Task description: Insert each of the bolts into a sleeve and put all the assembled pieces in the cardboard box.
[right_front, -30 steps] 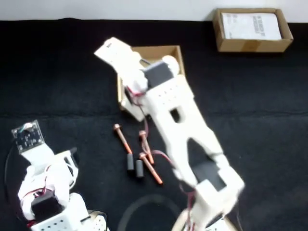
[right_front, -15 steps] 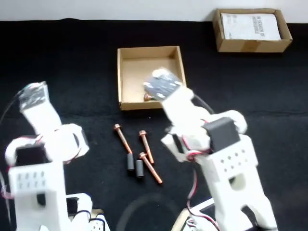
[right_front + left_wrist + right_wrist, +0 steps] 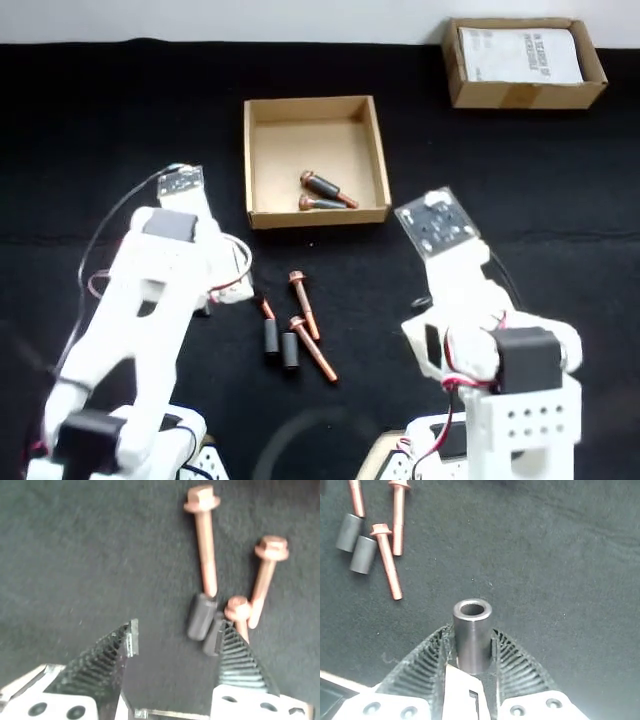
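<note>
The cardboard box [image 3: 258, 150] at the table's middle back holds two bolt-and-sleeve pieces [image 3: 325, 190]. In front of it lie three copper bolts [image 3: 303, 300] [image 3: 205, 545] [image 3: 387, 560] and two dark sleeves [image 3: 280, 345] [image 3: 200, 617] [image 3: 364, 554]. One bolt's tip touches a sleeve's end. My left gripper [image 3: 179, 627] [image 3: 235, 290] hangs open just left of the bolts, nothing between its fingers. My right gripper [image 3: 471, 631] is shut on another dark sleeve [image 3: 472, 635], held upright with its bore showing, right of the bolts over bare cloth.
A second cardboard box [image 3: 525, 62] with a printed sheet sits at the back right corner. Black cloth [image 3: 520, 200] covers the table. The right arm's body [image 3: 490, 370] stands at the near right, the left arm's [image 3: 120, 340] at the near left.
The right arm has pulled back from over the cardboard box to the near right, uncovering two pieces inside. The left arm has swung forward and right, toward the loose bolts.
</note>
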`<state>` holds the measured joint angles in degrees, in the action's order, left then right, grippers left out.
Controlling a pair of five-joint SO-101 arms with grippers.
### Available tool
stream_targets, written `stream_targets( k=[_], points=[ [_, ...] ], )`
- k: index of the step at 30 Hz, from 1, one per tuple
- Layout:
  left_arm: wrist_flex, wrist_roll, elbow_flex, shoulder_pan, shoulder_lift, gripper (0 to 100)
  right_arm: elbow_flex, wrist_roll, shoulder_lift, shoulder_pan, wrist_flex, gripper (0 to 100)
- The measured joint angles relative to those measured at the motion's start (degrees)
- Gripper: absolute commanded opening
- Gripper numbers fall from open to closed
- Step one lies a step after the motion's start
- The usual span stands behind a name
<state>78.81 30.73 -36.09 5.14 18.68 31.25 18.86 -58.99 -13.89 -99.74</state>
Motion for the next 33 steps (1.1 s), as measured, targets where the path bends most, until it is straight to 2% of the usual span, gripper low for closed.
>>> stream_targets(
  k=[12,24,26,29,31,33],
  points=[
    [-18.29,1.32,1.41,0.09,-16.79,25,2.11,0.00,-4.22,1.32,-0.70,0.8],
    [-17.41,1.32,13.45,0.09,-32.18,25,2.11,0.00,-4.22,1.49,-0.70,0.8],
    [-17.23,1.32,13.89,0.09,-32.62,19,2.11,0.00,-4.22,1.49,-0.70,0.8],
    [-17.23,1.41,14.07,0.35,-32.70,1,2.11,0.00,-4.22,1.49,-0.70,0.8],
    [-17.32,1.49,14.77,0.62,-32.70,3,2.11,0.00,-4.22,1.49,-0.70,0.8],
    [-17.49,1.67,14.95,0.70,-32.70,1,2.11,0.00,-4.22,1.49,-0.53,0.8]
  ],
)
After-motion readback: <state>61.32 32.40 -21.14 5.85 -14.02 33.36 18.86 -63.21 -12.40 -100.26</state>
